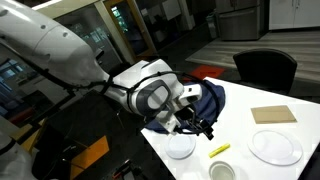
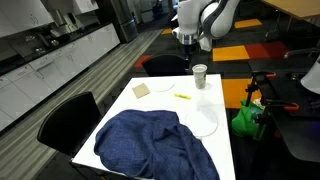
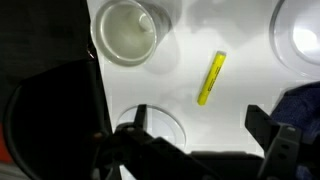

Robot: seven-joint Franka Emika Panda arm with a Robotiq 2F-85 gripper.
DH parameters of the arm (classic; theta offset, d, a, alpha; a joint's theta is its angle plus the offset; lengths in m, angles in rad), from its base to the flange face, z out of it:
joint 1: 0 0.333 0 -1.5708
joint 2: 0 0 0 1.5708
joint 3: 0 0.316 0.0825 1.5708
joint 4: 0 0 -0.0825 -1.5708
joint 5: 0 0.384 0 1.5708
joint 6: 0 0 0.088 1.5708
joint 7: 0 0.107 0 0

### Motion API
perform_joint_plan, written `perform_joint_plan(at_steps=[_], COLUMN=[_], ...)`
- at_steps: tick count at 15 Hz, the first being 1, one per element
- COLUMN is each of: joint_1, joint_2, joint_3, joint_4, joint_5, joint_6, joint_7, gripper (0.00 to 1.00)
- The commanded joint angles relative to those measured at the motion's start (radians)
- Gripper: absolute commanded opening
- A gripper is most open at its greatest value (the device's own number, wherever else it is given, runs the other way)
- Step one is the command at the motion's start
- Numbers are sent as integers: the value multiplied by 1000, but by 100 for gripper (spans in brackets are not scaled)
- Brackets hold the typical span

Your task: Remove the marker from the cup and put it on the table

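Note:
The yellow marker [image 3: 211, 78] lies flat on the white table [image 3: 235, 40], apart from the cup [image 3: 127, 30], which stands upright with nothing showing inside. My gripper [image 3: 200, 125] is open and empty, hovering above the table just short of the marker, with one finger on each side of the view. In both exterior views the marker [image 1: 218, 150] [image 2: 183, 97] lies between the cup [image 1: 222, 172] [image 2: 200, 75] and the plates, and the gripper [image 1: 197, 122] [image 2: 190, 42] hangs above the table [image 1: 240, 128] [image 2: 165, 108].
Two flat white plates [image 1: 181, 146] [image 1: 275, 147] sit on the table; one shows under the gripper [image 3: 165, 128] and one at the top corner [image 3: 297, 30]. A crumpled blue cloth [image 2: 150, 145] [image 1: 207, 100] covers one end. A tan square [image 1: 273, 114] lies near an edge. Black chairs [image 2: 68, 120] stand around.

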Motion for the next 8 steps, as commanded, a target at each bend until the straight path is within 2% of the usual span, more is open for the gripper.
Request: perform_joint_plan(at_steps=[1, 2, 3, 5, 8], joint_1=[-107, -134, -142, -173, -178], joint_2=[-155, -177, -104, -142, -152], joint_3=[97, 124, 131, 159, 165], joint_4=[-53, -55, -16, -27, -36], joint_5=[26, 37, -13, 0, 2], joint_6=[-118, -138, -97, -121, -123], joint_7=[-62, -79, -16, -35, -36], gripper=[100, 100, 100, 100, 100])
